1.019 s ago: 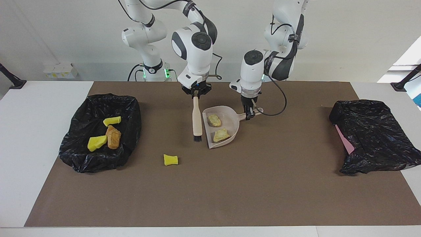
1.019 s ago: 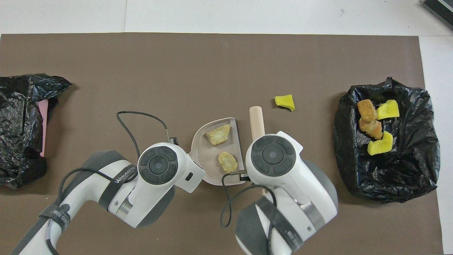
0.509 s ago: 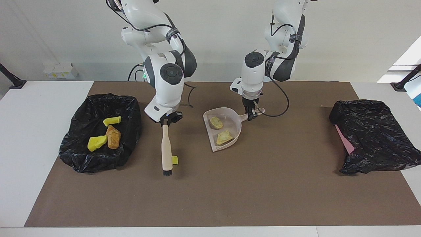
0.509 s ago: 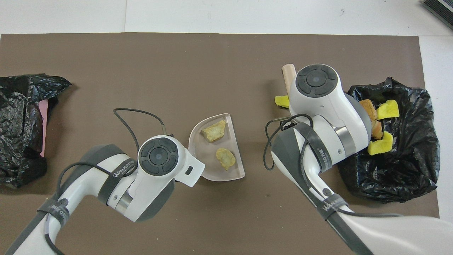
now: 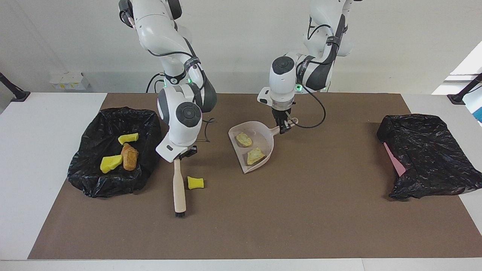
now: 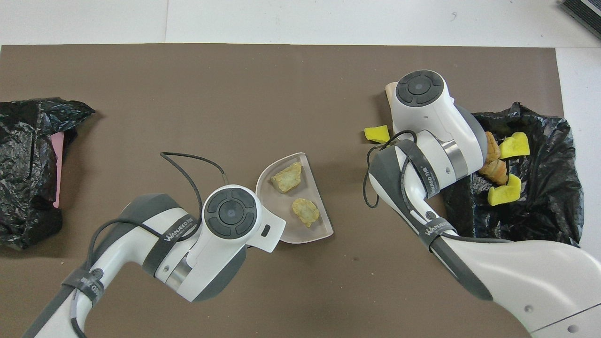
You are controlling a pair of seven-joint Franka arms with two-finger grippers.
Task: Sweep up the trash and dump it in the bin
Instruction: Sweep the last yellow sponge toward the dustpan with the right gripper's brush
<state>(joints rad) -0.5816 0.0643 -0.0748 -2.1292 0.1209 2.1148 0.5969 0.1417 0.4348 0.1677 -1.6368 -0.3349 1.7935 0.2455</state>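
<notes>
My right gripper (image 5: 180,154) is shut on the handle of a beige brush (image 5: 179,188). The brush points away from the robots, its dark bristles low over the brown mat. A loose yellow sponge bit of trash (image 5: 195,182) (image 6: 377,134) lies just beside the handle, on the dustpan's side of it. My left gripper (image 5: 283,128) is shut on the handle of the beige dustpan (image 5: 263,137) (image 6: 307,232). Two yellowish-brown lumps (image 5: 244,139) (image 5: 255,155) sit in the pan. The black-lined bin (image 5: 113,113) (image 6: 540,244) holds two yellow chunks and two brown lumps (image 5: 130,156).
A second black bag (image 5: 425,156) with a pink edge lies at the left arm's end of the table. The brown mat (image 5: 301,218) covers most of the table. The right arm hides part of the bin in the overhead view.
My right gripper has carried the brush from beside the dustpan to the bin's side of the loose yellow sponge bit. The dustpan has shifted a little toward the right arm's end.
</notes>
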